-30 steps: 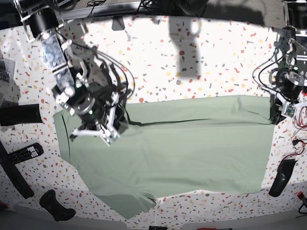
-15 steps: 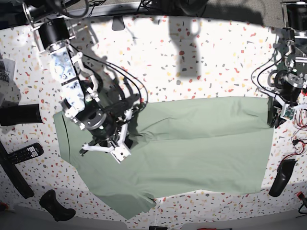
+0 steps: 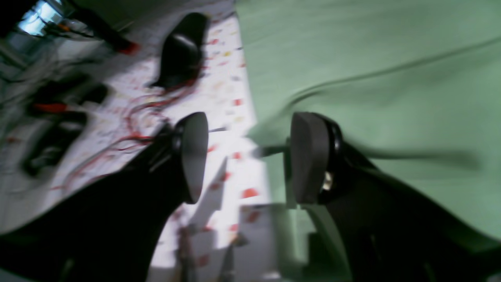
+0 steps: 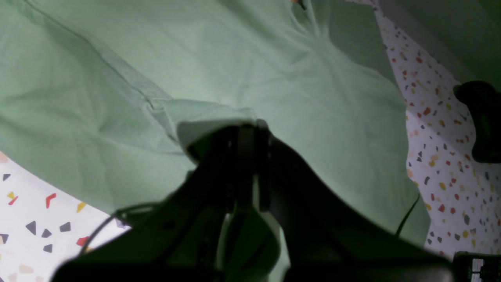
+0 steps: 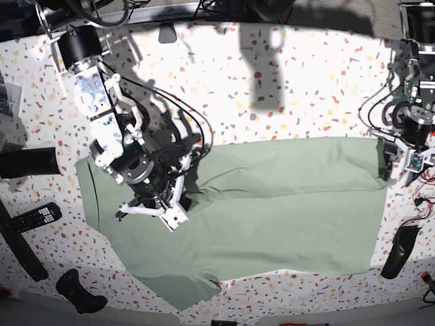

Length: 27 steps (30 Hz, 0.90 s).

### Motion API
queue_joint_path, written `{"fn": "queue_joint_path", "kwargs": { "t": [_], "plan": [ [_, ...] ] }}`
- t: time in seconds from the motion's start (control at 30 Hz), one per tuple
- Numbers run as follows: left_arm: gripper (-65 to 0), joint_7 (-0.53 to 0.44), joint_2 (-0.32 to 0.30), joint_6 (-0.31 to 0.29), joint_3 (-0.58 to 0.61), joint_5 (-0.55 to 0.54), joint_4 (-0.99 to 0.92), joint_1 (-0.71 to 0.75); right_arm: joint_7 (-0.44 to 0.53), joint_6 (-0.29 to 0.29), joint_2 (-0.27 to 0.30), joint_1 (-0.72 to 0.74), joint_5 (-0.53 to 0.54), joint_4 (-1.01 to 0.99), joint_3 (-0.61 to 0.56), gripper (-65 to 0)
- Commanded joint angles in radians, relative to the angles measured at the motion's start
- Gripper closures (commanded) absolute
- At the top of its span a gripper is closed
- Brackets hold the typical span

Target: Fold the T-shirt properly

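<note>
1. Risk up close — the right gripper (image 4: 246, 137) is clamped on a fold of the T-shirt (image 5: 272, 204); dragging could bunch it.
2. Cloth lies flat across the table (image 5: 285, 88).
3. Farther off — the left gripper (image 3: 250, 156) gapes empty at the hem, which could flop back.

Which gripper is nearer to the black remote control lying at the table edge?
The right. The right gripper is over the T-shirt, near the remote control. The left gripper is at the shirt's far edge.
</note>
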Motion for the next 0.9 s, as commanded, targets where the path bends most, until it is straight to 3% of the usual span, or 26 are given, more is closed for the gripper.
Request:
{"fn": "queue_joint_path", "kwargs": {
  "t": [0.0,0.1,0.23,0.37,0.53,0.7,0.8,0.87],
  "plan": [
    [-30.9,-0.027,-0.019,-0.036,-0.009,-0.043,0.02,-0.007,0.023,-0.004,0.005,0.023,0.002,0.014,0.005,0.0],
    [-30.9,-0.028,-0.016,-0.192,-0.009,-0.146,0.056,0.016,0.023,-0.004,0.005,0.023,0.002,0.014,0.005,0.0],
    [-30.9,0.002,0.009,-0.214,-0.009,-0.173,0.086,0.02,0.019,-0.004,0.005,0.023,0.002,0.014,0.005,0.0],
    [-30.4,0.241,0.049,-0.107,-0.009,-0.126,0.086,-0.014,0.011,-0.004,0.005,0.023,0.002,0.014,0.005,0.0],
    [-30.4,0.238,0.064,-0.079,-0.009,-0.114,0.086,-0.066,0.01,-0.004,0.005,0.023,0.002,0.014,0.005,0.0],
    [-27.5,0.325,0.064,-0.072,-0.009,-0.113,0.073,-0.103,0.008,-0.003,0.005,0.023,0.002,0.014,0.005,0.0],
    [-27.4,0.333,0.063,-0.039,-0.008,-0.111,0.021,-0.114,0.0,-0.003,0.005,0.023,0.002,0.013,0.005,0.0],
    [-27.4,0.333,0.061,0.024,-0.008,-0.066,-0.042,-0.135,-0.011,-0.003,0.005,0.023,0.002,0.013,0.005,0.0]
  ]
}}
